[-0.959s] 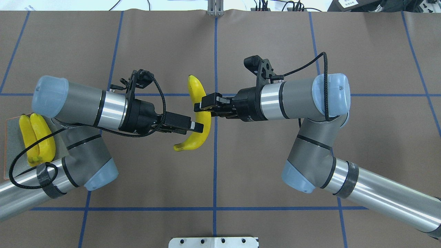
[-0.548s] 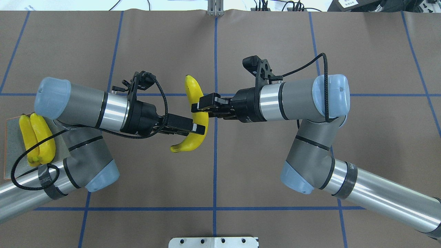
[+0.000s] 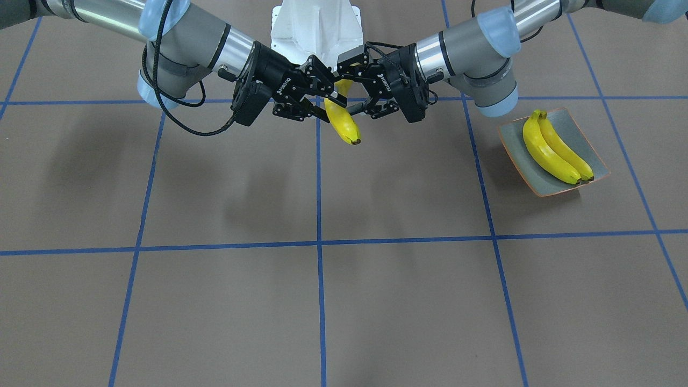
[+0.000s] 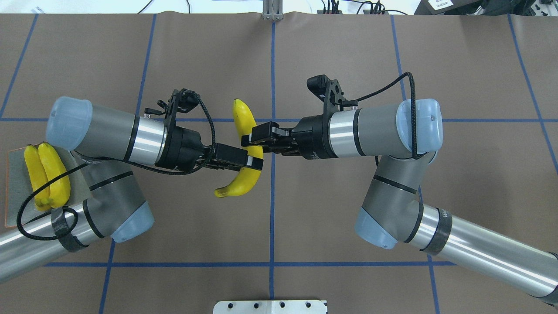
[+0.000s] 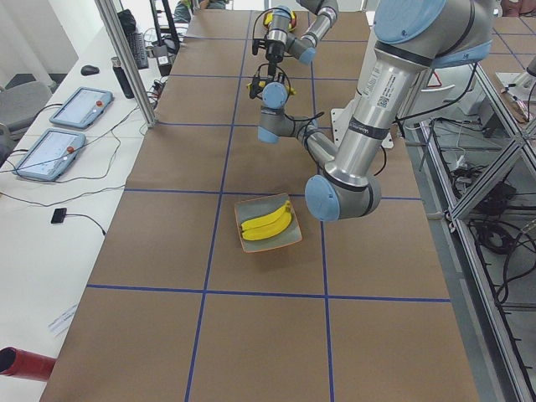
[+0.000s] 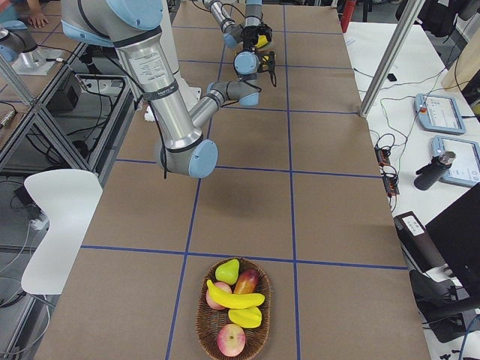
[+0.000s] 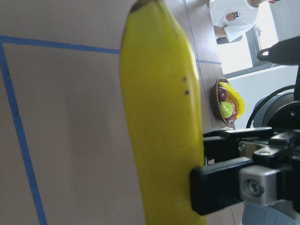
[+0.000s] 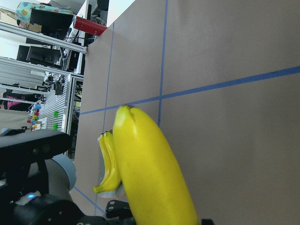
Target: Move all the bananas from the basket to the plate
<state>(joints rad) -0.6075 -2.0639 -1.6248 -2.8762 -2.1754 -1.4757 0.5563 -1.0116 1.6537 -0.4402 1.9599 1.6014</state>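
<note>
Above the middle of the surface [image 4: 348, 209] the arms met head to head: the right gripper [image 4: 246, 139] held a banana [image 4: 242, 117] in the air, and the left gripper [image 4: 258, 162] had its jaws about the same fruit, so nothing could pass between them. Below the banana was open room. On the plate [image 3: 583, 141] two bananas [image 3: 551, 150] filled the middle, with bare strips on both sides; the left arm's elbow [image 4: 117, 205] hung close over its inner edge. The basket [image 6: 201, 311] stood well apart, open from above.
</note>
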